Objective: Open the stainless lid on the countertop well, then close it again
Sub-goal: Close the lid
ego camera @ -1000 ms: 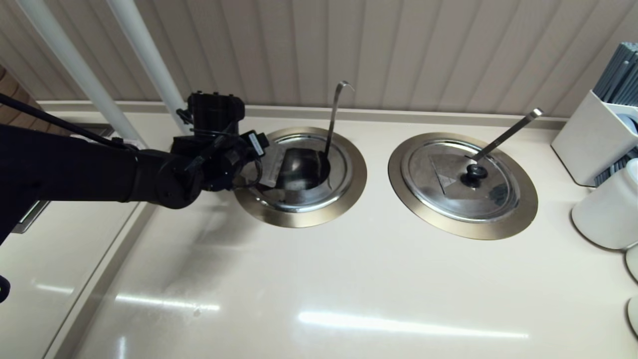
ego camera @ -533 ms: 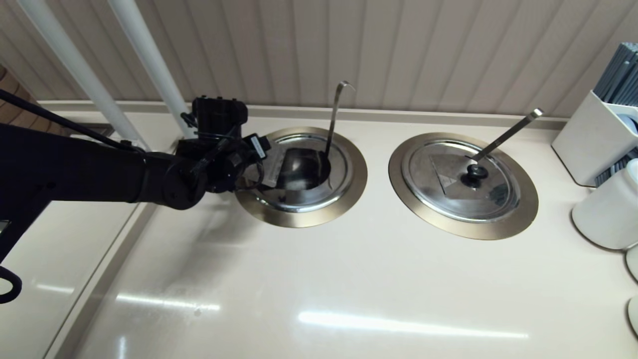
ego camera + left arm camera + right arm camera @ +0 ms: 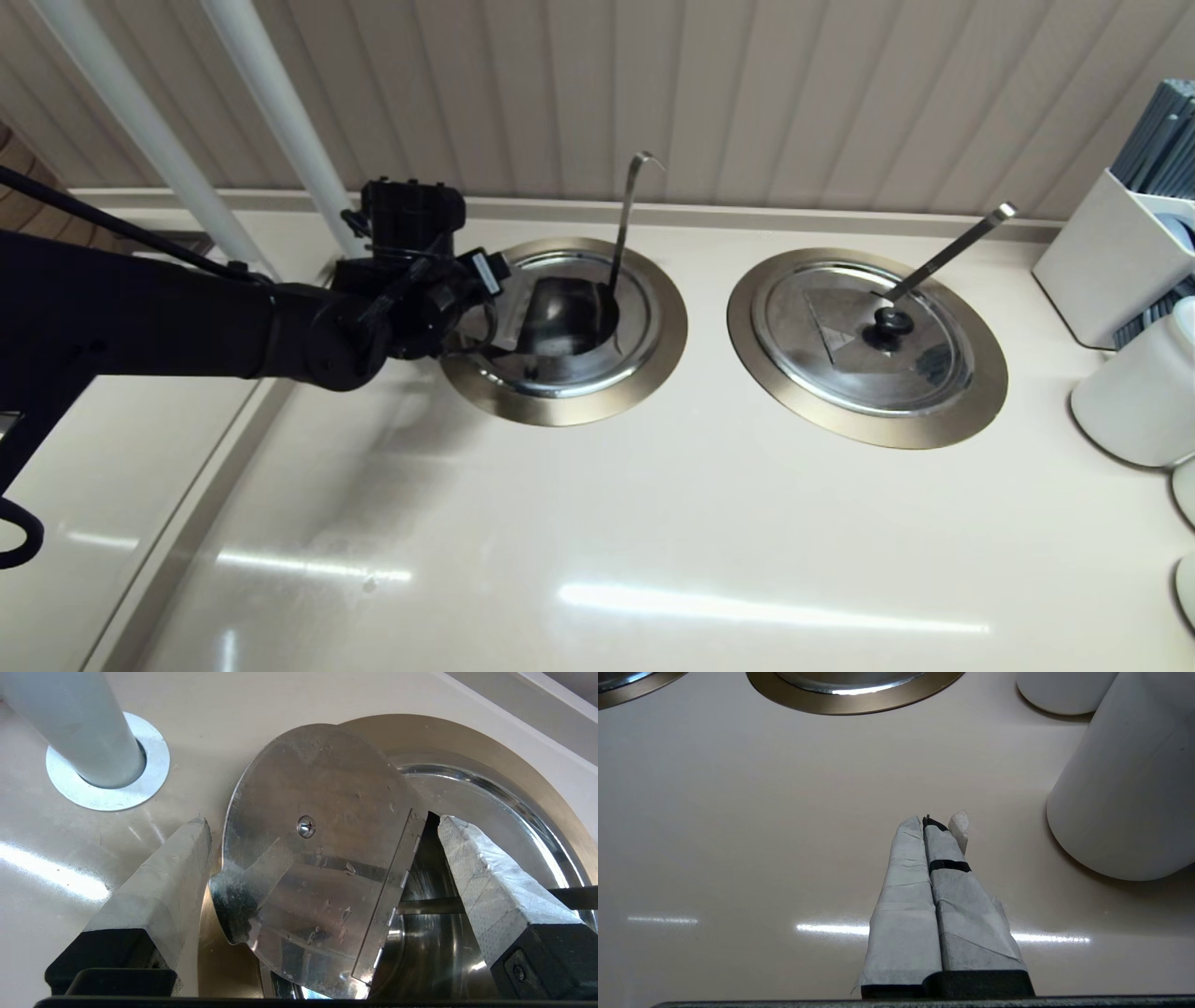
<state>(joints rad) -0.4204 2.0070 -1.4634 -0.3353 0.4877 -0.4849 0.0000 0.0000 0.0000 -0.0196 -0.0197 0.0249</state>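
Standing raised, the stainless lid (image 3: 322, 858) sits between the open left pincer (image 3: 322, 830).

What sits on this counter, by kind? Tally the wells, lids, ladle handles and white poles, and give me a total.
Wells: 2 (countertop well, twin well)
Lids: 2 (stainless lid, twin lid)
Ladle handles: 2 (hook-tipped handle, straight handle)
White poles: 2 (near pole, far pole)
Total: 8
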